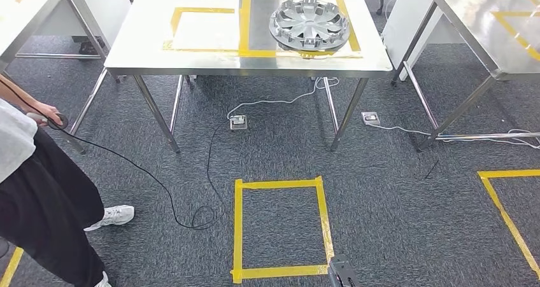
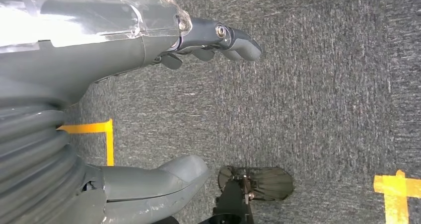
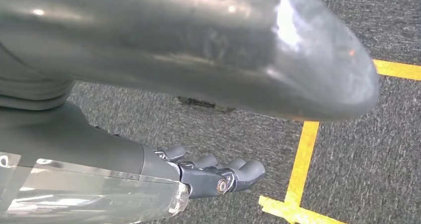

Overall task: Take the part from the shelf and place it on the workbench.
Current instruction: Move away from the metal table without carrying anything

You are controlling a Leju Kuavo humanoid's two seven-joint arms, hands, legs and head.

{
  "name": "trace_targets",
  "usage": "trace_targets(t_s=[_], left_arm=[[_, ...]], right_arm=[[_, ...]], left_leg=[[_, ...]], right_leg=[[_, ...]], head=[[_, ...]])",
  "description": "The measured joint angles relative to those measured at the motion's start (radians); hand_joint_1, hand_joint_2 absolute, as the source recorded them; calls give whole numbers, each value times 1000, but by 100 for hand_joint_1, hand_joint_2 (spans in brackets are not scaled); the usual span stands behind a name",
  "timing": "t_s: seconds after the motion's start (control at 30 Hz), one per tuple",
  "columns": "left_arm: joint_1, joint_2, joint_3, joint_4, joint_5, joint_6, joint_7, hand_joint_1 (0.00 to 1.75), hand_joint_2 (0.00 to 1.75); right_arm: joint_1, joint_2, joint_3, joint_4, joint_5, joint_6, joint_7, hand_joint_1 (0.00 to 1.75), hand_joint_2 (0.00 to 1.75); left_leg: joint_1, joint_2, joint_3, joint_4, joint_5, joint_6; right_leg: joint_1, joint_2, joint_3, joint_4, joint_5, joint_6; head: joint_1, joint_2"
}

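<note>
Both hands hang over the carpet, left hand and right hand with fingers spread, holding nothing; the hubcap already lies on the bench, inside its taped square.

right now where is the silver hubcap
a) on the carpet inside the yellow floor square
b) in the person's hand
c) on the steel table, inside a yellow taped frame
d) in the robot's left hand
c: the hubcap lies on the steel table inside a yellow taped frame, while the left hand and right hand hang over the carpet holding nothing.
</note>
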Motion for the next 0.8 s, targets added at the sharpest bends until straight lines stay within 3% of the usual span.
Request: trace_targets(t_s=[0.3,0.8], left_arm=[[0,0,0,0,0,0,3,0,175],[0,0,0,0,0,0,3,0,175]], right_arm=[[0,0,0,0,-8,-4,-3,0,0],[0,0,0,0,-19,-7,-13,0,0]], left_leg=[[-3,0,-18,42,-17,0],[-3,0,-149,266,-105,-2]], right_leg=[[-2,0,-24,52,-21,0],[-2,0,-167,297,-119,-3]], head=[[0,0],[-2,0]])
